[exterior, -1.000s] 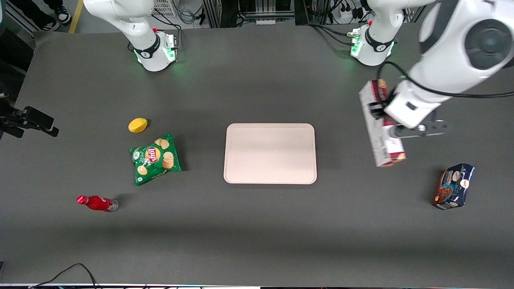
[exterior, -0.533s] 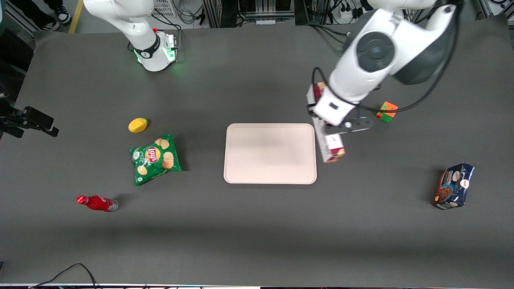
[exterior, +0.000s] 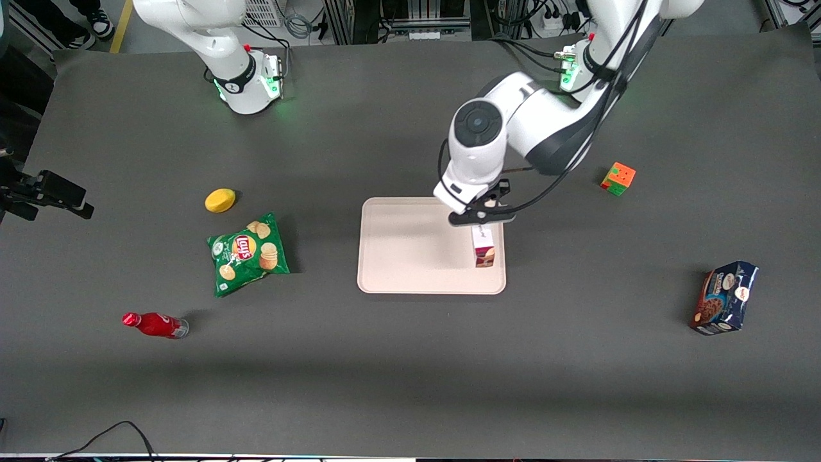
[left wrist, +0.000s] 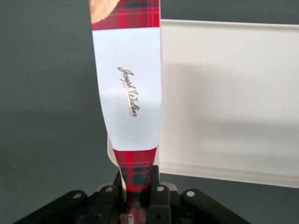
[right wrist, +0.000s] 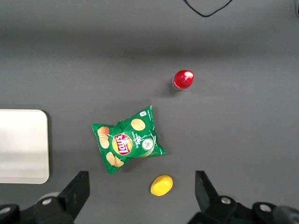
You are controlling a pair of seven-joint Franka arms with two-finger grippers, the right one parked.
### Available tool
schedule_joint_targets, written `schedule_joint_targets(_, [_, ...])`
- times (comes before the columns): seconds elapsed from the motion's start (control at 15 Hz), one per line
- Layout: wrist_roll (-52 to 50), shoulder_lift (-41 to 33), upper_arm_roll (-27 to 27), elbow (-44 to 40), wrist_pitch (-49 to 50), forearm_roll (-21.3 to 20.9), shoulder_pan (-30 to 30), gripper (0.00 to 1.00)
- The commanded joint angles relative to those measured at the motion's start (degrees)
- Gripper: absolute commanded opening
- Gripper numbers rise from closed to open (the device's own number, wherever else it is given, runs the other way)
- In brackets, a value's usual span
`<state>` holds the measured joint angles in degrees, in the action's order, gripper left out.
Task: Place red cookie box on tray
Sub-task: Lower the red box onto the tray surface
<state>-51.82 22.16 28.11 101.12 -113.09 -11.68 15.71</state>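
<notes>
The pincer [exterior: 480, 217] is clenched near the middle of the red cookie box [exterior: 483, 247], and one end of the box reaches away from it toward the front camera. In the wrist view a plaid part near the box's middle sits pinched between the two fingers [left wrist: 159, 198], with the white panel and its gold script running straight out from them.

What the coming move turns on is how the box's long axis lies against the tray [exterior: 410, 256]. From the front, the box runs along the tray's depth, just inside the rim on the working arm's side. The wrist view shows the tray's pale surface [left wrist: 233, 93] beside the box and dark bench [left wrist: 46, 116] on its other flank, so the box seems to ride close to that edge rather than over the tray's middle.

Whether the box's free end already touches the tray floor cannot be told. My judgement is that a small shift inward from the rim, then a lowering, would lay it flat along the tray's depth with little to spare lengthwise.
</notes>
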Motion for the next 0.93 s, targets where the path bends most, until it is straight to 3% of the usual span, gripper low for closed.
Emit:
schedule_joint_targets(0.0, [-1.26, 4.46, -0.33, -0.92, -4.31, -3.69, 0.55, 0.00])
schedule_joint_targets(0.27, [-0.73, 7.98, -1.03, 1.71, -13.89, -6.59, -0.15, 0.00])
schedule_joint_targets(0.87, [-0.65, 11.06, -2.44, 1.72, -16.20, -7.04, -0.94, 0.00])
